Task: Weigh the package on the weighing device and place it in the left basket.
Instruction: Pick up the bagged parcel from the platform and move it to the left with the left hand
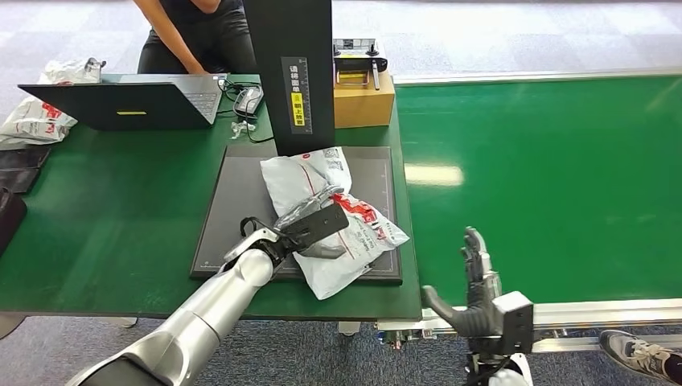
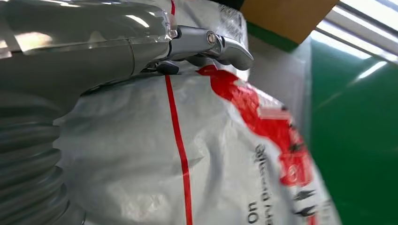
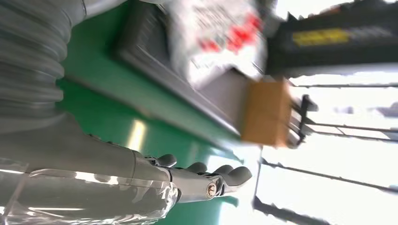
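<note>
Package point(image 1: 334, 221) was a thin plastic mailer, white-grey, crinkled, slightly glossy, with red and black print. Weighing device point(image 1: 225, 217) platform looked matt dark grey, smooth. Its upright column point(image 1: 291, 72) was matt black. Table point(image 1: 112, 217) was covered in matt green. Conveyor belt point(image 1: 555, 185) was glossy green and reflected the ceiling lights. Left hand point(image 1: 310, 227) had dark matt plastic on its back and grey fingers. Right hand point(image 1: 476, 281) had a grey ribbed cover and a shiny clear plastic wrap. Box point(image 1: 363, 100) looked like plain brown cardboard.
</note>
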Available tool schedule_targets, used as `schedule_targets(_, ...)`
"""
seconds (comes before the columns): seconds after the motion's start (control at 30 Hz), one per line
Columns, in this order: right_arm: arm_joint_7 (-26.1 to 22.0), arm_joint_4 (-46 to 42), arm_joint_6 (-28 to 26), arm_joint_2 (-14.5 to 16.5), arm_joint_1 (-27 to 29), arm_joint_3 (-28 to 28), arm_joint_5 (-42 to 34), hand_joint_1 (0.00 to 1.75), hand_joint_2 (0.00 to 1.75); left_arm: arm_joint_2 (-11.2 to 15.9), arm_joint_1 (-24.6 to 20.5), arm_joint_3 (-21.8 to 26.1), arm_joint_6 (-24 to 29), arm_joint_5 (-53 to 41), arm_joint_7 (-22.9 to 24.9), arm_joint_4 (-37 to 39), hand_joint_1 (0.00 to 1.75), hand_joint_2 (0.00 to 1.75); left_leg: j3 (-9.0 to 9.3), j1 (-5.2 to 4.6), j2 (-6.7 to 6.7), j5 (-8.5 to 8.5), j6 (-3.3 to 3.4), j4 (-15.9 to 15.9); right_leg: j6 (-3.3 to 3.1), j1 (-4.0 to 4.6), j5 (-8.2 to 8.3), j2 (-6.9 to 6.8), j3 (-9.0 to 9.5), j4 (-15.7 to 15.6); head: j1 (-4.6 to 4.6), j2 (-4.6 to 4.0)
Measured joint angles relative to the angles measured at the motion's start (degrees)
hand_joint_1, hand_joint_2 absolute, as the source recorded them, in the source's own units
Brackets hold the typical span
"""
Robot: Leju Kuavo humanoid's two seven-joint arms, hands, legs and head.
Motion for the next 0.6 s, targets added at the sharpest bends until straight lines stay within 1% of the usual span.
schedule_targets(0.17, -1.8, -8.6, -0.2, 0.6, 1.6, -4.5, 0.4, 0.00, 1.75, 0.4, -0.2, -2.3, 1.0, -4.9, 3.1, 1.4, 0.00, 1.75, 0.00, -0.01, -0.07, -0.02, 0.03, 0.0, 0.05, -0.01, -0.03, -0.06, 0.01, 0.0, -0.01, 0.00)
schedule_targets(0.3, -3.4, -13.1, -1.4, 1.2, 2.5, -6.4, 1.5, 0.00, 1.75, 0.6, -0.5, -3.1, 1.8, -10.1, 7.9, 2.0, 0.02, 1.75, 0.04, -0.01, -0.08, -0.02, 0.03, 0.0, 0.05, -0.01, -0.03, -0.07, 0.07, 0.0, -0.01, 0.00)
schedule_targets(0.37, -3.7, -15.0, -1.6, 1.3, 2.7, -6.9, 1.7, 0.00, 1.75, 0.6, -0.6, -3.4, 2.6, -12.7, 10.2, 2.1, 0.88, 1.75, 0.11, -0.01, -0.08, -0.02, 0.03, 0.0, 0.04, -0.01, -0.03, -0.07, 0.14, 0.0, -0.01, 0.00)
schedule_targets(0.43, -3.6, -16.1, -1.6, 1.4, 2.8, -7.1, 1.9, 0.00, 1.75, 0.7, -0.6, -3.5, 3.1, -13.9, 11.0, 2.2, 1.73, 1.75, 0.16, -0.01, -0.08, -0.02, 0.03, 0.0, 0.04, -0.01, -0.04, -0.06, 0.22, 0.0, 0.00, 0.00)
schedule_targets(0.5, -3.4, -16.5, -1.5, 1.5, 2.8, -7.1, 2.0, 0.00, 1.75, 0.7, -0.4, -3.4, 4.2, -14.4, 10.6, 2.3, 1.75, 1.75, 0.20, -0.01, -0.08, -0.02, 0.03, 0.0, 0.04, -0.01, -0.05, -0.07, 0.26, 0.0, -0.01, 0.00)
schedule_targets(0.6, -3.0, -16.6, -1.4, 1.7, 2.8, -7.2, 1.4, 0.00, 1.75, 0.8, 0.2, -2.7, 7.7, -15.6, 9.0, 2.3, 1.75, 1.75, 0.19, -0.01, -0.08, -0.01, 0.02, 0.0, 0.03, -0.01, -0.04, -0.07, 0.27, 0.0, -0.01, 0.00)
